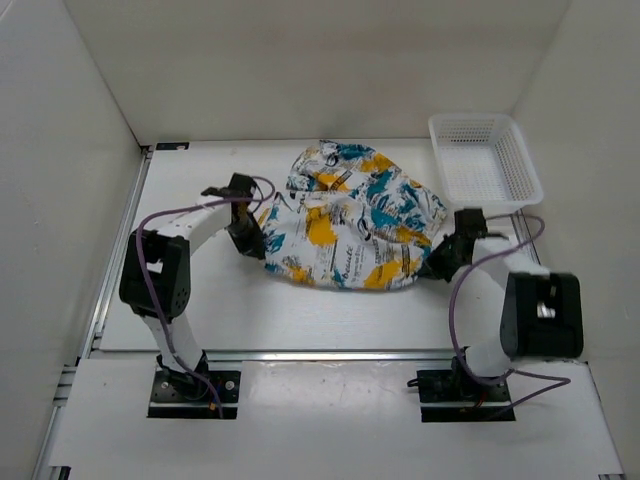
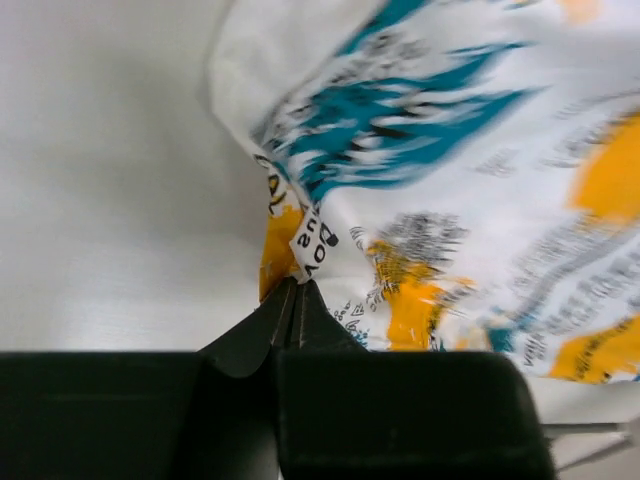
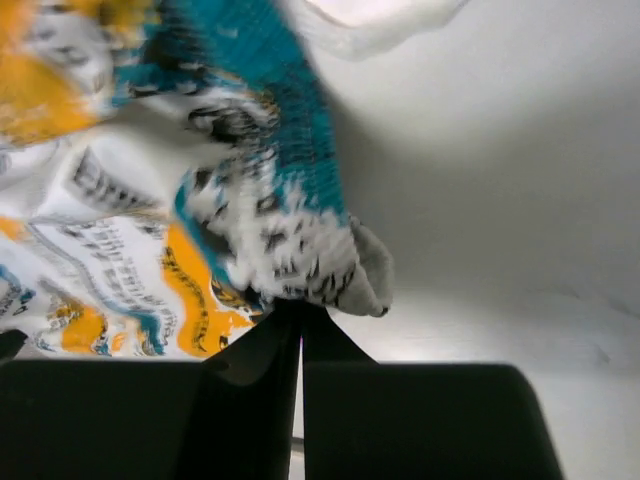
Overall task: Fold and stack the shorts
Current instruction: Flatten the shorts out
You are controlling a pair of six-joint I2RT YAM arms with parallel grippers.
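Note:
The shorts (image 1: pixel 350 220), white with teal, yellow-orange and black print, lie spread and rumpled in the middle of the table. My left gripper (image 1: pixel 250 240) is shut on their left edge; in the left wrist view the fingertips (image 2: pixel 296 288) pinch a fold of the shorts (image 2: pixel 450 170). My right gripper (image 1: pixel 437 262) is shut on their right edge; in the right wrist view the jaws (image 3: pixel 300 310) clamp a bunched corner of the shorts (image 3: pixel 290 250). Both edges look slightly lifted.
A white plastic mesh basket (image 1: pixel 485 160) stands at the back right, close beyond the right arm. White walls enclose the table on the left, back and right. A metal rail (image 1: pixel 330 355) runs along the near edge.

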